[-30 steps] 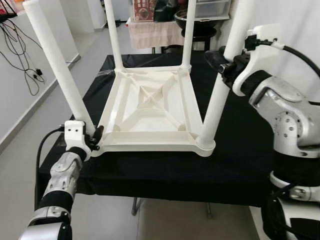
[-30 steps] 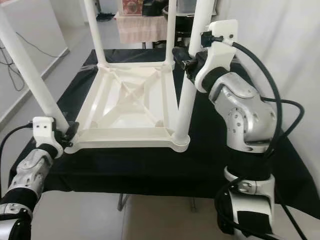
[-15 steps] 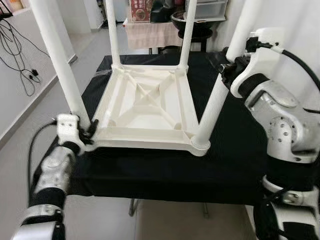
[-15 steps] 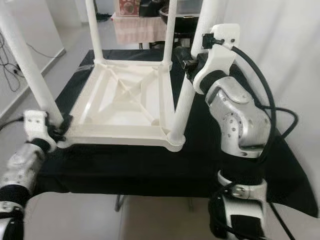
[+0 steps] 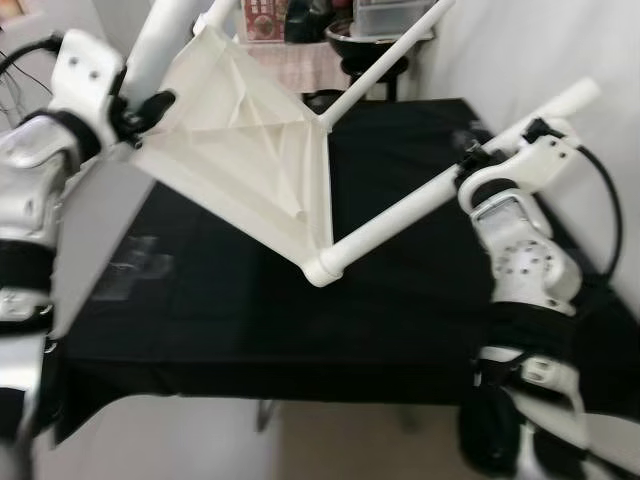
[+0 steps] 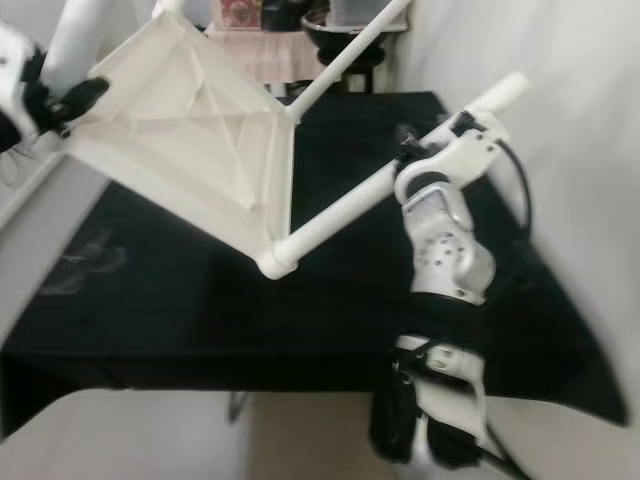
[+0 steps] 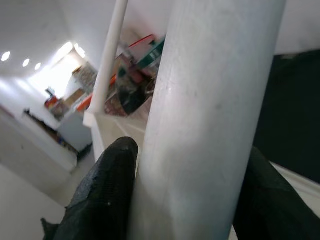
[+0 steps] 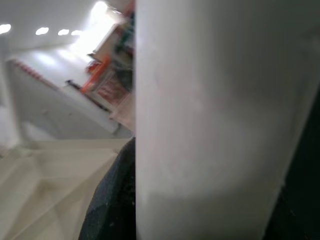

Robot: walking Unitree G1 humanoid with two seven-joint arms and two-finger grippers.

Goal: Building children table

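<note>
- Left gripper clamps one leg of the white children's table, raised and tilted above the black-draped worktop.
- Right gripper clamps another leg.
- Head views are blurred; background shelving is indistinct.

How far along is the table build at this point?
Done: four legs are fitted to the white table. In hand: the left tool and right tool each clamp a leg, with the table tipped up off the black cloth. Left: setting it upright on its legs.
</note>
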